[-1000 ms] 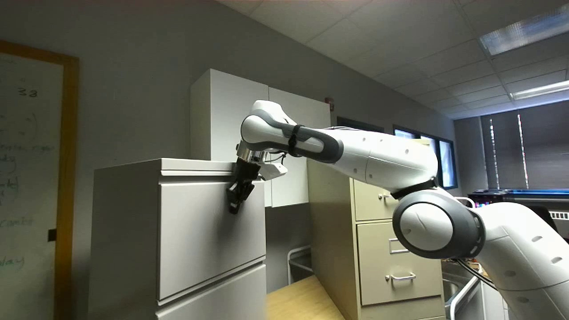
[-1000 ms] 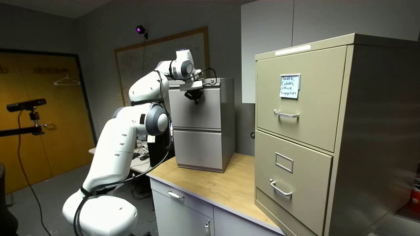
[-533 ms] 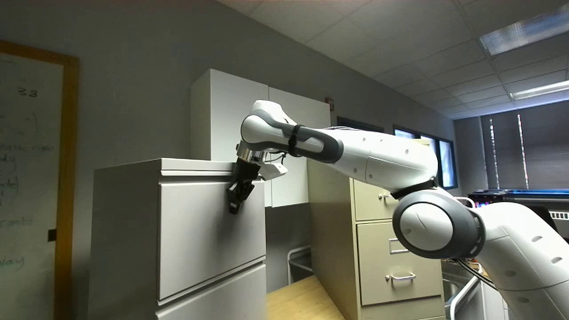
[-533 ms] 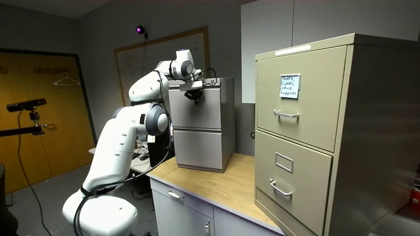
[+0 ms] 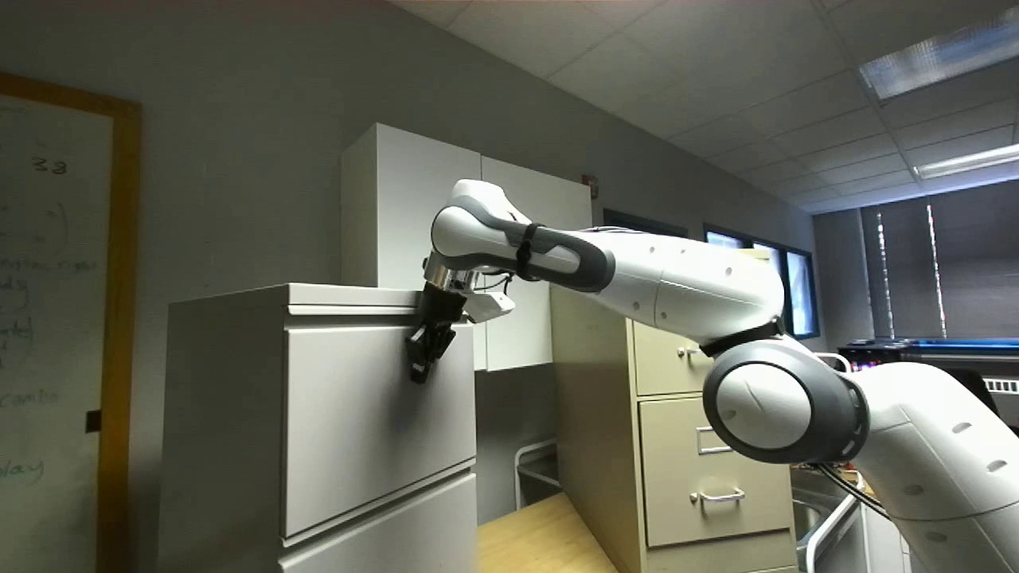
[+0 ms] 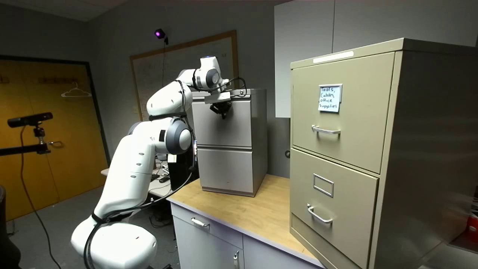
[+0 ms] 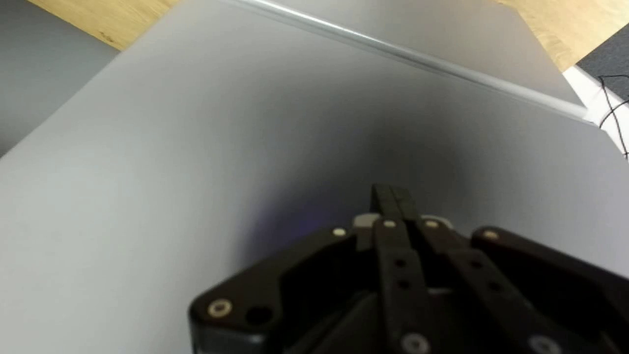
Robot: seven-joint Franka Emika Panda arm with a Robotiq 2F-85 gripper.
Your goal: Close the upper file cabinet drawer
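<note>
My claw (image 7: 391, 199) is clenched on nothing, high at the upper file cabinet drawer (image 5: 358, 430); I cannot tell whether it touches. That drawer is the top of 2 in the grey cabinet (image 6: 259, 142), left of the beige cabinet (image 6: 351, 153) in both exterior views, its face seemingly flush with the lower drawer (image 6: 226, 170). Should I press hard, my claw may skid on the smooth, handleless front; pushing so high could tip the grey cabinet or slide it toward the far side of the counter (image 6: 231, 213). My wrist (image 5: 450, 274) might knock its top edge (image 5: 350, 296).
</note>
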